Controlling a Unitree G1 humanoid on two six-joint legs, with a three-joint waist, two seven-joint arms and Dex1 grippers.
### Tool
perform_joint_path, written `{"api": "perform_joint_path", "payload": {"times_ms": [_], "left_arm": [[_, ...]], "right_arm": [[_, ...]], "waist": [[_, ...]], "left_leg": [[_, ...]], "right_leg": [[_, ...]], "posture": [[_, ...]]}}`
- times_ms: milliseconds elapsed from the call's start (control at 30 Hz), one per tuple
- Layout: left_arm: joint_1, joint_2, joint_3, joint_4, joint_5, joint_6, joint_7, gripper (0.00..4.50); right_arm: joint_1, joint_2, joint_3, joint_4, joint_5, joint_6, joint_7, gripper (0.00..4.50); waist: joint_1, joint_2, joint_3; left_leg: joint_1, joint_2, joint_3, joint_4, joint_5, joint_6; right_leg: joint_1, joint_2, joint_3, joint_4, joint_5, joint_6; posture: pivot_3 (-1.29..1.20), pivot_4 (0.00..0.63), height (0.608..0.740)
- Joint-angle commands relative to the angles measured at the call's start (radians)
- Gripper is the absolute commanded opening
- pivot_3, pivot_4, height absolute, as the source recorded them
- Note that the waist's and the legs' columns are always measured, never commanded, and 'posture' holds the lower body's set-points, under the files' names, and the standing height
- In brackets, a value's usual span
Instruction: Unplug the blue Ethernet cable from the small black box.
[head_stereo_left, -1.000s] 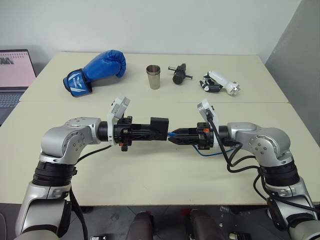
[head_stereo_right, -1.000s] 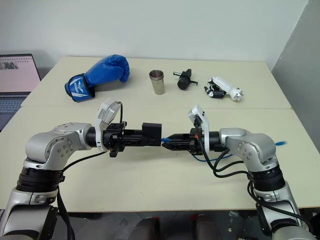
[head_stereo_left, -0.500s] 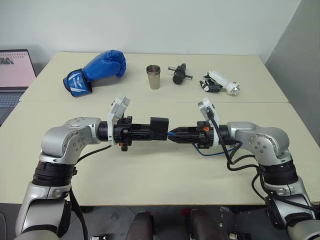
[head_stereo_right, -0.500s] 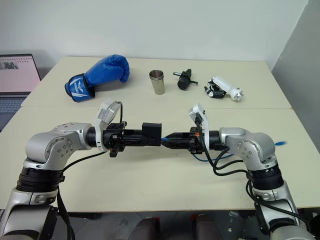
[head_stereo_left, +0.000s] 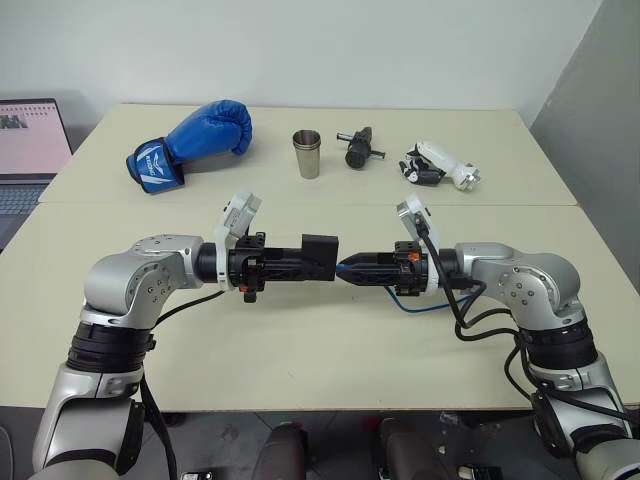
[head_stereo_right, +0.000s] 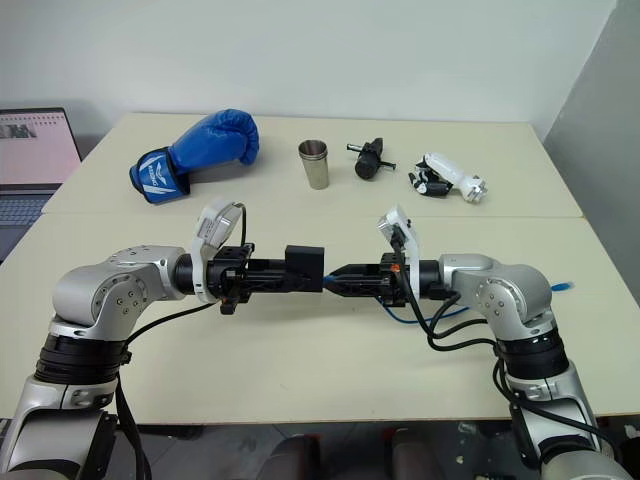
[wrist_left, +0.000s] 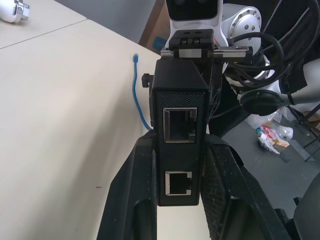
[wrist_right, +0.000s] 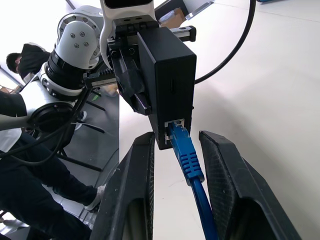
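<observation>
The left claw (head_stereo_left: 300, 262) grips the small black box (head_stereo_left: 320, 256); the right claw (wrist_right: 175, 150) straddles the plugged-in blue Ethernet cable (wrist_right: 187, 155), grip unclear.

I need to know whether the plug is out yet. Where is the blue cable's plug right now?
In the right wrist view, the blue cable plug sits in the black box port, between the right gripper jaws; the left gripper holds the box.

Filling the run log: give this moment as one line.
left claw: shut on small black box | right claw: astride blue Ethernet cable plug | cable: plugged in
</observation>
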Motion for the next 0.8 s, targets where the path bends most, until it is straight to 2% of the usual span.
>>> {"api": "perform_joint_path", "payload": {"times_ms": [33,133,500,800], "left_arm": [[-0.021,0.001,0.008,-0.002,0.0,-0.019,-0.008,0.78],[-0.021,0.001,0.008,-0.001,0.001,-0.019,-0.008,0.78],[-0.016,0.011,-0.004,-0.007,0.008,-0.027,-0.037,0.78],[0.003,0.091,0.011,0.037,0.072,-0.107,-0.077,0.78]], "right_arm": [[-0.014,-0.004,-0.002,-0.024,0.003,-0.017,0.016,0.73],[-0.015,-0.004,-0.001,-0.023,0.002,-0.018,0.02,0.08],[-0.016,-0.004,-0.008,-0.024,0.011,-0.007,0.035,0.07],[0.015,-0.083,-0.042,-0.019,0.018,0.02,0.061,0.07]], "waist": [[0.0,0.0,0.0],[0.0,0.0,0.0],[0.0,0.0,0.0],[0.0,0.0,0.0]], "left_leg": [[0.0,0.0,0.0,0.0,0.0,0.0],[0.0,0.0,0.0,0.0,0.0,0.0],[0.0,0.0,0.0,0.0,0.0,0.0],[0.0,0.0,0.0,0.0,0.0,0.0]], "right_leg": [[0.0,0.0,0.0,0.0,0.0,0.0],[0.0,0.0,0.0,0.0,0.0,0.0],[0.0,0.0,0.0,0.0,0.0,0.0],[0.0,0.0,0.0,0.0,0.0,0.0]], "posture": [[0.0,0.15,0.74],[0.0,0.15,0.74],[0.0,0.15,0.74],[0.0,0.15,0.74]]}}
